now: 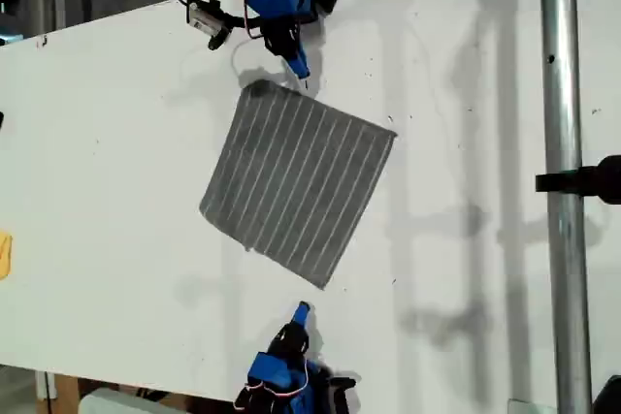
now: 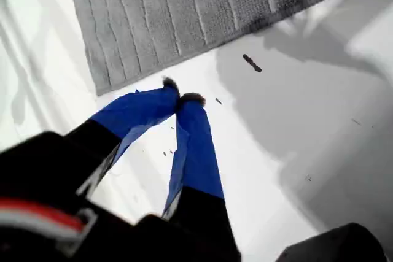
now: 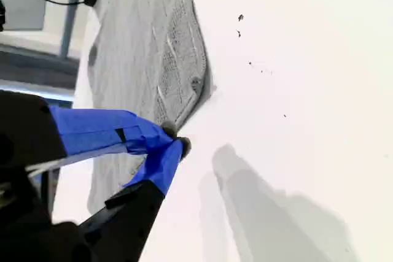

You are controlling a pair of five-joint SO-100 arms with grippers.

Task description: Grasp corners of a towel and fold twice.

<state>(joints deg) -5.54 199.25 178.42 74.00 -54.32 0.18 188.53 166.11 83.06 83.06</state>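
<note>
The table (image 1: 116,201) is a plain white board, seen tilted in the exterior view. The towel (image 1: 297,181) lies spread flat on it near the middle (dark grey, thin white stripes), set askew to the table's edges, one layer, all four corners down. A small yellow object (image 1: 5,254) sits at the exterior view's left edge. A few dark specks (image 2: 252,63) dot the surface.

The towel (image 1: 296,183) is laid flat amid bare white table (image 1: 107,172). At three o'clock in the exterior view, a metal pole (image 1: 563,191) is seen crossing overhead. At eleven o'clock, a cabled camera (image 1: 209,21) juts out.
</note>
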